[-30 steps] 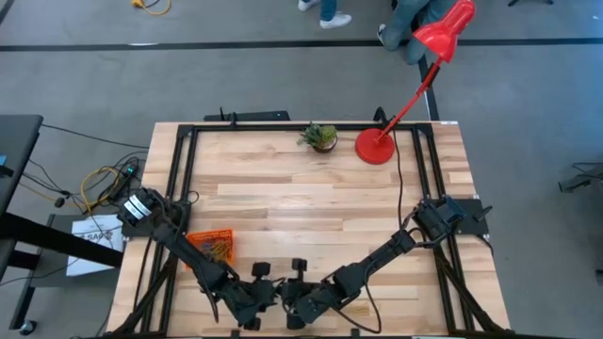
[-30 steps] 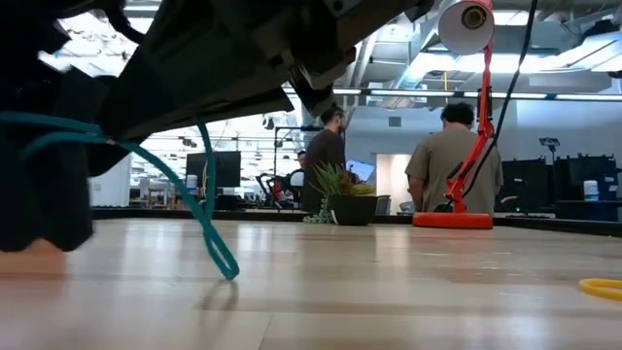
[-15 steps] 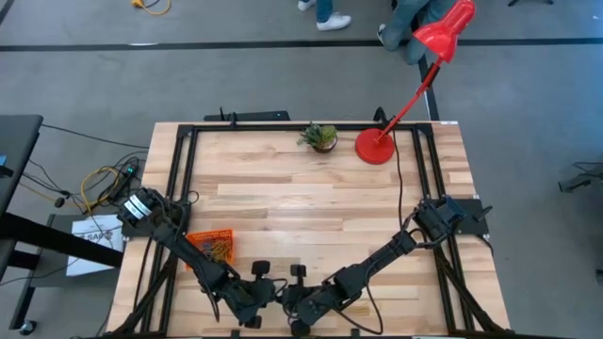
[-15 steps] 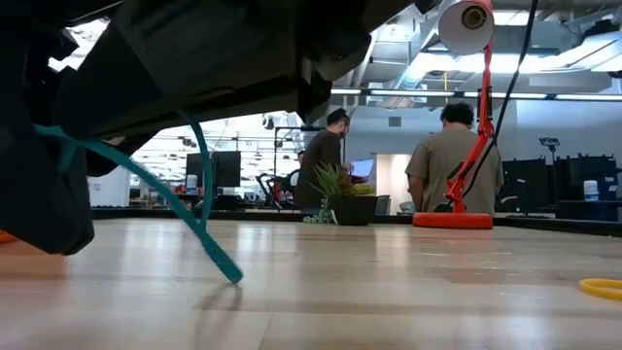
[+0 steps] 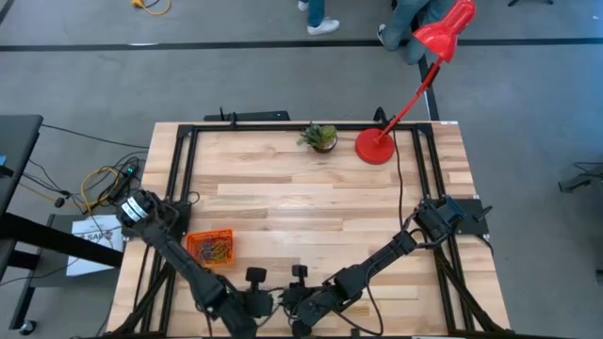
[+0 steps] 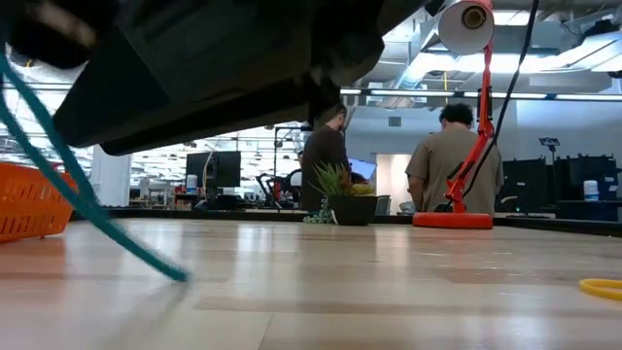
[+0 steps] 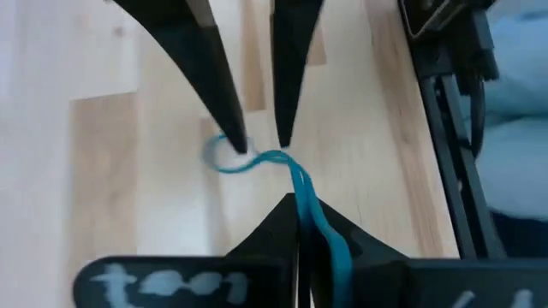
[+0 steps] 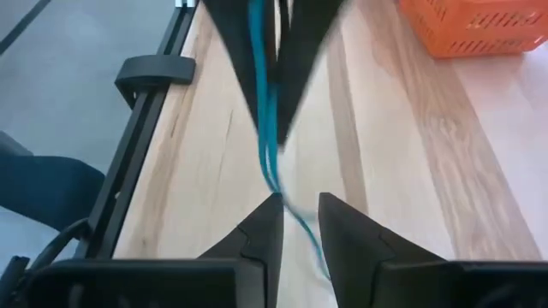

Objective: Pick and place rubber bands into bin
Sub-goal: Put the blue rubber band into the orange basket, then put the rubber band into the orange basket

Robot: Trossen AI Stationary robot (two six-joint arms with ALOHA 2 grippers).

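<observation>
A teal rubber band [image 7: 295, 175] hangs from my left gripper [image 7: 297, 201], which is shut on it near the table's front edge [image 5: 267, 303]. Its free loop [image 7: 224, 158] reaches down to the wood. My right gripper [image 8: 300, 205] stands part open just to the right of it, also seen in the high view [image 5: 290, 303]. The band [image 8: 267, 145] runs down past the right gripper's fingertips, and I cannot tell whether they touch it. The orange bin [image 5: 209, 235] sits on the table left of centre with several coloured bands in it. The bin also shows in the low view [image 6: 29, 199]. My left gripper pinches the teal band's upper end [image 7: 300, 186] between its two shut fingers, both strands of the loop together. The fingers slant down from the table's left. The band hangs slack and slanting below them, its lower end [image 6: 173, 275] on the table.
A yellow band [image 6: 603, 287] lies on the table to the right in the low view. A red lamp base [image 5: 374, 147] and a small potted plant [image 5: 320, 137] stand at the far edge. Black frame rails [image 5: 179, 179] run along the table's sides. People stand beyond the far edge.
My left gripper has risen and drawn back toward the table's left with the teal band. The band, earlier stretched between the two grippers, now hangs slanting from the left one alone, its lower end trailing off to the right. The bin has come into the low view.
</observation>
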